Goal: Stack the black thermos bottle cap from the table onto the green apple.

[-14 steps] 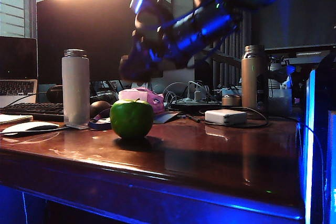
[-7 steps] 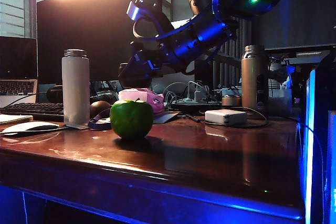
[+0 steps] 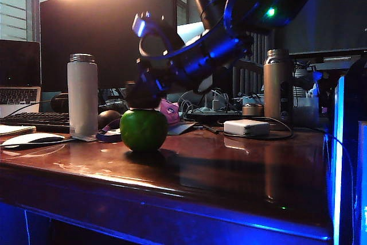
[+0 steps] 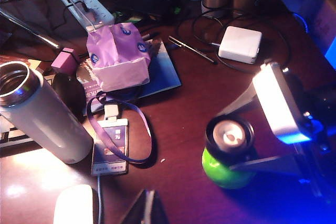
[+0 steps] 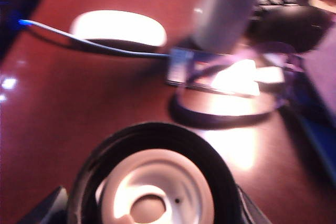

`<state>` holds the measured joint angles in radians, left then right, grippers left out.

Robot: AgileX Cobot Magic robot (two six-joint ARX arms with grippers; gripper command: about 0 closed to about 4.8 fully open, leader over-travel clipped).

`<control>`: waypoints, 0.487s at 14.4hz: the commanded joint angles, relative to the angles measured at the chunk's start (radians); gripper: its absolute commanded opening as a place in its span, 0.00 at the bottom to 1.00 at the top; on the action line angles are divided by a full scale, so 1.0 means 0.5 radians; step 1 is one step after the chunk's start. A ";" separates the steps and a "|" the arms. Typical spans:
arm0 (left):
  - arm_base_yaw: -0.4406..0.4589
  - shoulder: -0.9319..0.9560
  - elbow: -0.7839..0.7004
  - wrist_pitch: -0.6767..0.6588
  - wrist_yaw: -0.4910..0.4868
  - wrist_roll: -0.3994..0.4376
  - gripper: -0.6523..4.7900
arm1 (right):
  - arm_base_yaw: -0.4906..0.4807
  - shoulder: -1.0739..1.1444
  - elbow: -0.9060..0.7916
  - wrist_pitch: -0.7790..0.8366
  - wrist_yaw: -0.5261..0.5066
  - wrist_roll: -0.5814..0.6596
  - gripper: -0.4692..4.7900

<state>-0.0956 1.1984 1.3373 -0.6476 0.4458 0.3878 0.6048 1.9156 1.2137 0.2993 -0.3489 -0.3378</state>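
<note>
The green apple (image 3: 143, 131) stands on the reddish-brown table (image 3: 229, 164) left of centre. The black thermos bottle cap (image 3: 142, 97), its white inside facing up (image 4: 229, 136), sits right on the apple's top (image 4: 226, 174), with my right gripper (image 3: 143, 93) shut on it from both sides. In the right wrist view the cap (image 5: 157, 132) fills the space between the fingers (image 5: 44, 208), and the apple is hidden beneath it. My left gripper (image 4: 148, 209) hangs above the table's front part, shut and empty, well to the side of the apple.
A white open thermos bottle (image 3: 82, 96) stands left of the apple, with a badge on a purple lanyard (image 4: 111, 140) and a white mouse (image 3: 31, 139) nearby. Behind are a pink pouch (image 4: 118, 59), a white charger (image 3: 246, 127) and a bronze bottle (image 3: 278, 87).
My right arm has come down and to the left with the cap, from above and behind the apple onto its top. The left arm has stayed still.
</note>
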 commanded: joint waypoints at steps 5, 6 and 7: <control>0.000 -0.005 0.009 0.013 0.015 -0.005 0.11 | 0.001 -0.013 0.011 0.017 0.066 -0.007 0.69; 0.000 -0.005 0.009 0.014 0.015 -0.005 0.11 | 0.001 -0.013 0.011 0.009 0.066 -0.007 0.69; 0.000 -0.005 0.009 0.014 0.015 -0.005 0.11 | 0.001 -0.013 0.011 0.002 0.065 -0.007 0.69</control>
<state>-0.0956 1.1984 1.3373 -0.6476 0.4458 0.3878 0.6044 1.9148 1.2148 0.2981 -0.3145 -0.3382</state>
